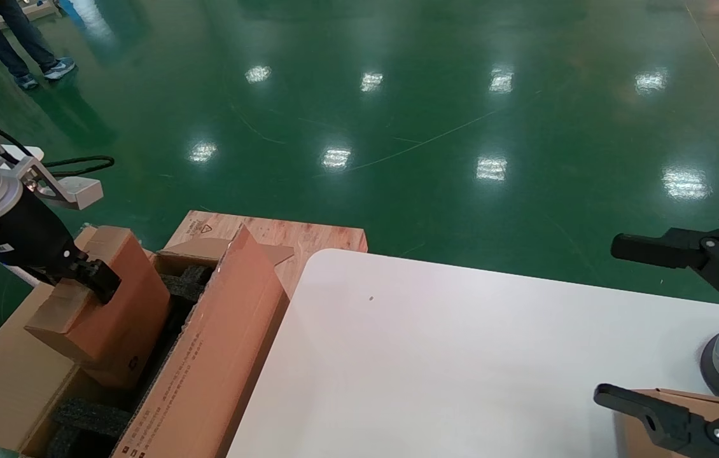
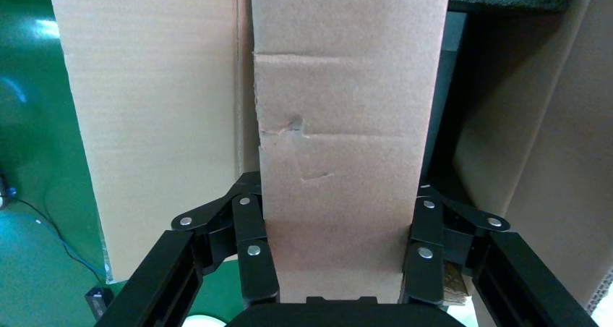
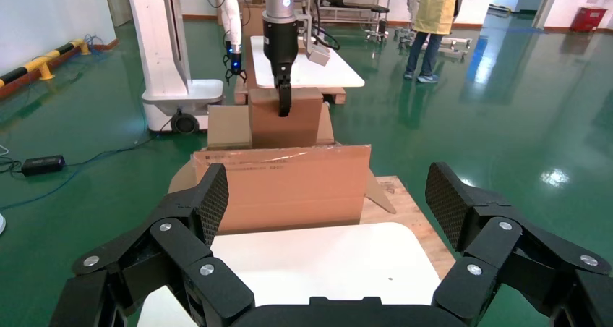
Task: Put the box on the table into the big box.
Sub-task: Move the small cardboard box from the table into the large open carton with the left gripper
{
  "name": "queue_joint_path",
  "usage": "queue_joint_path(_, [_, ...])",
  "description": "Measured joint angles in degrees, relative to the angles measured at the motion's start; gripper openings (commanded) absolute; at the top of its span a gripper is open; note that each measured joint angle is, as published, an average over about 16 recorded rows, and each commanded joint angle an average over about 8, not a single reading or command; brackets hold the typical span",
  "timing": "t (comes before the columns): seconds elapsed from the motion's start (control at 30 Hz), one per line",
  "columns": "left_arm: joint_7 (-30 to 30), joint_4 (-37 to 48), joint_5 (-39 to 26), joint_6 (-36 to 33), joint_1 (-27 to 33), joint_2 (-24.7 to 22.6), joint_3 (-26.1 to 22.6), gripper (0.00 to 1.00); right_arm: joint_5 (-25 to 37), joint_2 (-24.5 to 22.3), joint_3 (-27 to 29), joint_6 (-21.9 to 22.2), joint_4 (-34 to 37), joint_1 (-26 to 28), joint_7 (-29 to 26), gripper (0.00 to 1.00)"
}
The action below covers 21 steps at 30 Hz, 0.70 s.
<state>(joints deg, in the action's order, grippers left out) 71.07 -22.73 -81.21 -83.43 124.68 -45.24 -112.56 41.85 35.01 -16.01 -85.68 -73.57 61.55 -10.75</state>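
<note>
Box (image 1: pixel 105 305) first: it is clamped in the left gripper (image 1: pixel 83 275), whose fingers (image 2: pixel 254 255) press flat against its two long sides, closed just as far as its width allows. From where I stand it hangs tilted, its low end dipping toward the black foam (image 1: pixel 89 416) inside the big box (image 1: pixel 207 375), its high end up by the wrist. I cannot tell whether that low end already touches the foam or rides just above it.

So I'd judge the job mostly done. The lift off the table (image 1: pixel 461 356) and the carry across are behind it; what remains is to level the carton, settle it between the foam blocks and let go. Just beyond the gripper, toward the table, the printed long flap (image 1: pixel 219 343) stands up, close beside the carton, and could catch it if the arm swings that way.

Farther off, well apart from all this, the right gripper (image 1: pixel 677 327) hangs wide open and empty over the table's far side, with a small tan carton (image 1: pixel 684 407) beneath it. Past everything lies the green floor (image 1: pixel 397 127), with someone's legs (image 1: pixel 22 38) at its far edge.
</note>
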Motion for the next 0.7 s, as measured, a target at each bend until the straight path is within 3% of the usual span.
queue_joint_path(0.7, [-1.4, 3.4, -0.5, 3.8, -3.8, 0.6, -0.4, 0.00, 0.0, 0.0, 0.0, 0.0, 0.0, 0.0, 0.0, 1.00])
